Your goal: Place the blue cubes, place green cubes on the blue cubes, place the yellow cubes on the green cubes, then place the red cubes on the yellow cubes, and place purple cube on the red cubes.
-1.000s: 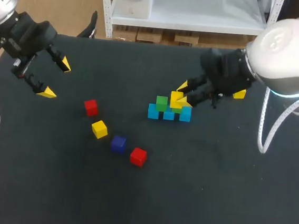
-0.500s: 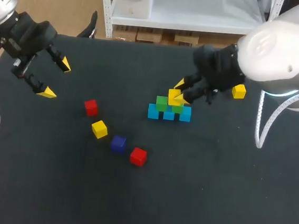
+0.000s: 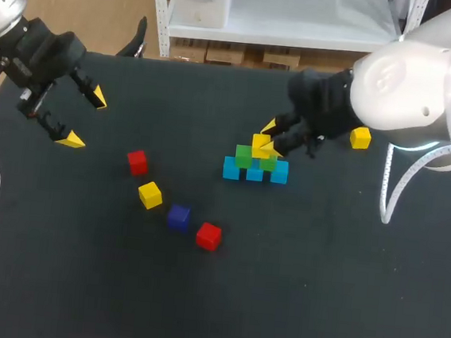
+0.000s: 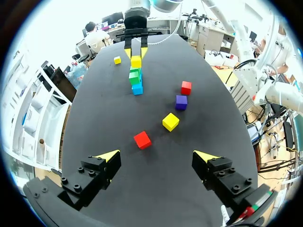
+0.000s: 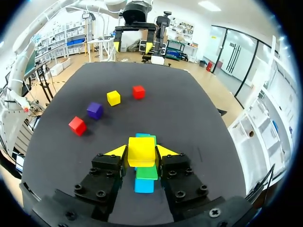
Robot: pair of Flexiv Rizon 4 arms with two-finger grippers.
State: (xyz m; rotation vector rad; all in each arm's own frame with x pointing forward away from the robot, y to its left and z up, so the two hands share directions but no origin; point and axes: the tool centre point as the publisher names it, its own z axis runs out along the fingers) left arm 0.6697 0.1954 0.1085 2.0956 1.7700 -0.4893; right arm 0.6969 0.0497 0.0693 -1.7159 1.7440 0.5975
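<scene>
- The right hand [image 5: 141, 151] is closed on a yellow cube [image 5: 141, 154], one finger pressed to each side face, with the cube held square between them.
- That cube hangs directly over the green cubes [image 3: 243, 156]. They sit on the row of blue cubes [image 3: 254, 174], a little right of the middle of the desk [image 3: 316, 306] and toward its far edge. I cannot tell whether the cube already bears on the green tier.
- To do this step well, I judge the cube should be centred over the seam between the two green ones so it rests on both. It should be lowered straight and let go only once seated (a sideways nudge could shift the green tier, which is merely stacked).
- The fingers should then part just enough to clear the cube and rise straight up, since they closely flank the tier below.
- A second yellow cube [image 3: 360, 138] lies on the right side toward the far edge, beside the right arm and apart from the stack.
- Left of the middle runs a slanting line of loose pieces: a red cube [image 3: 137, 161], a third yellow cube [image 3: 150, 195], the purple cube [image 3: 178, 217] and a second red cube [image 3: 209, 236]. All are well apart from the stack, so nothing stands in the way.
- The left hand [image 3: 83, 117] hangs wide open and empty over the far left corner.
</scene>
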